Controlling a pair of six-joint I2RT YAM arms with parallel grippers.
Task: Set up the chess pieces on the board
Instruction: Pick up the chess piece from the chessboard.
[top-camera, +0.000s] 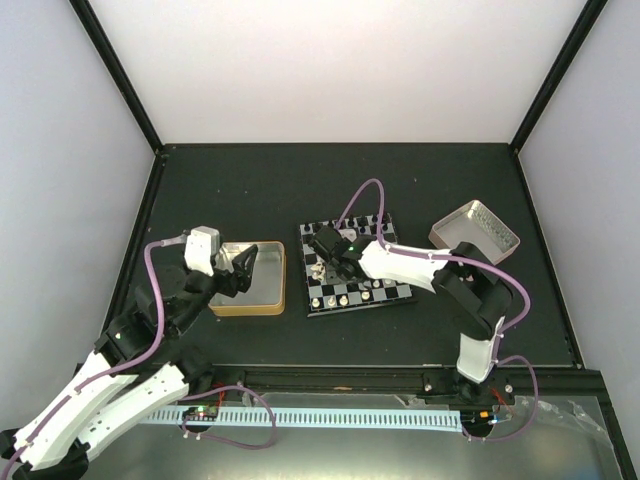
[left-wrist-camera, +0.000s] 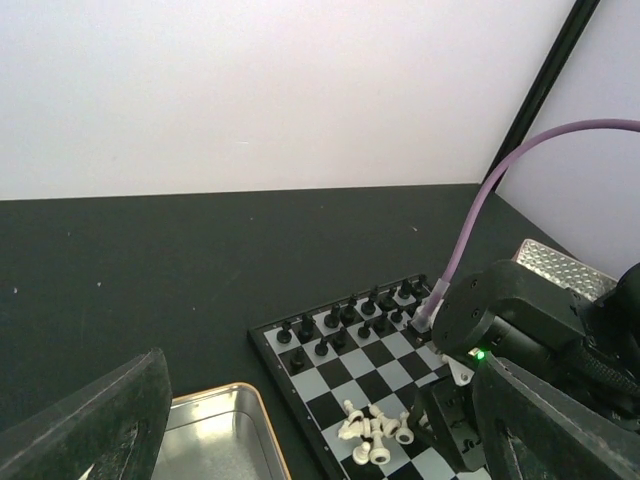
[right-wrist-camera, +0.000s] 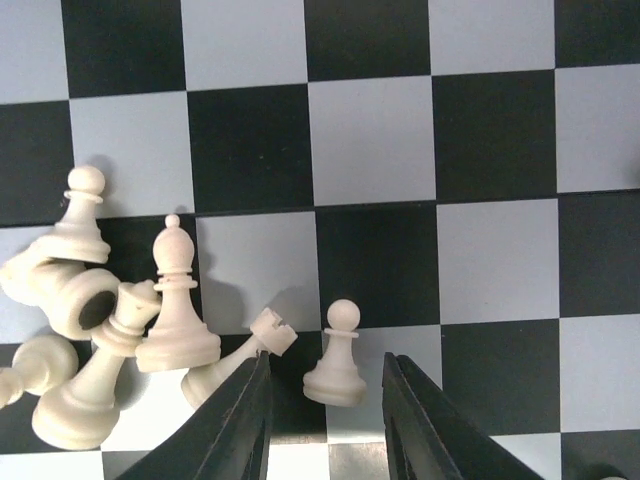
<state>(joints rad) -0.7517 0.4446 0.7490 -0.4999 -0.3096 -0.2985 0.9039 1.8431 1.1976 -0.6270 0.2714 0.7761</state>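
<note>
Right fingers (right-wrist-camera: 245, 420) parted, straddling a cream pawn (right-wrist-camera: 335, 355) lying on its side on the board (right-wrist-camera: 370, 140) without contact, other cream pieces (right-wrist-camera: 120, 310) heaped just beside, left fingers (left-wrist-camera: 100, 420) spread wide, empty, above the tin tray (left-wrist-camera: 215, 425).

Chess pieces (right-wrist-camera: 170, 300) on board (right-wrist-camera: 370, 140); one tray (top-camera: 265, 275) left, another tray (top-camera: 478, 232) right.
</note>
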